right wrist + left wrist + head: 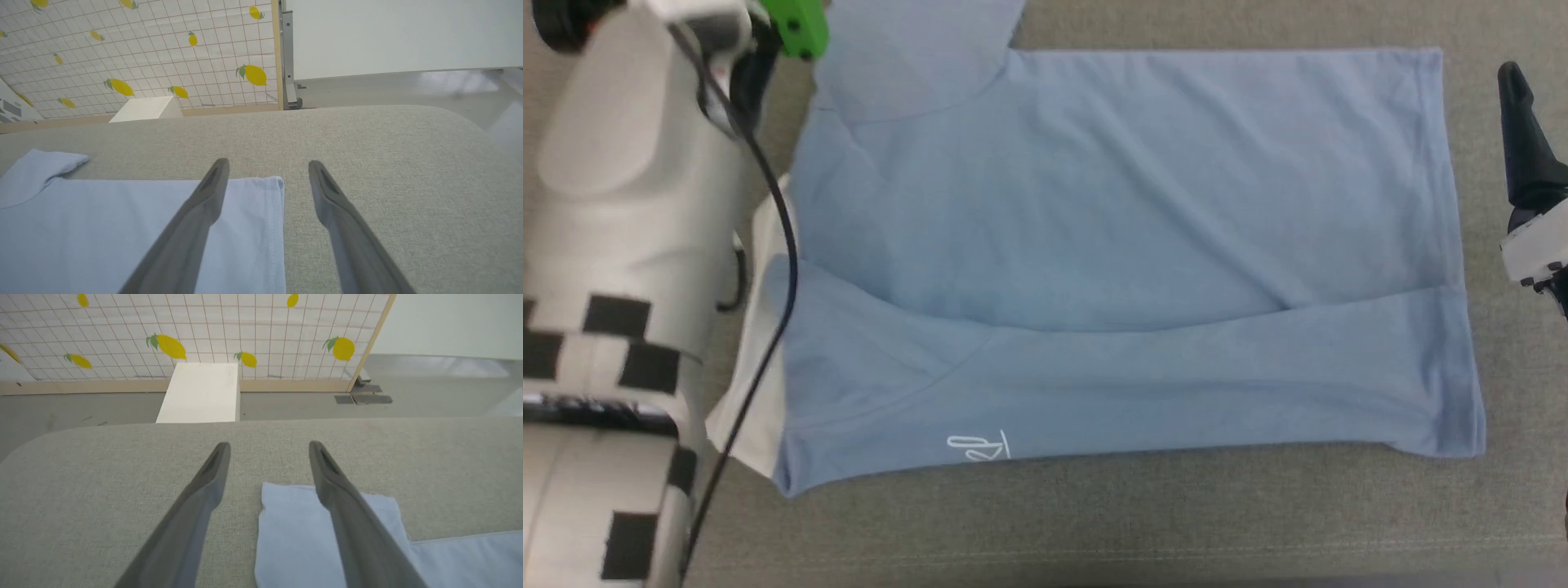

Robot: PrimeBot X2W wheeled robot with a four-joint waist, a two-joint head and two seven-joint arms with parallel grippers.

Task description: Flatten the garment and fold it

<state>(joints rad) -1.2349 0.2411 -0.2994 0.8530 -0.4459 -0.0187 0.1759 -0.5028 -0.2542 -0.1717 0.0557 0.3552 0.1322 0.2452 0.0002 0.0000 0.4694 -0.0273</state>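
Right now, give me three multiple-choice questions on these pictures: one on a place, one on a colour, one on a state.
1. In the head view, the collar lies at which part of the shirt? A left end; B right end; C middle.
2. The shirt is: A red; B light blue; C green.
3. The left gripper and right gripper are: A shut on the shirt; B shut empty; C open.
Answers: 1 A, the white collar shows at the left end. 2 B, the cloth is pale blue. 3 C, each wrist view shows the jaws spread apart.
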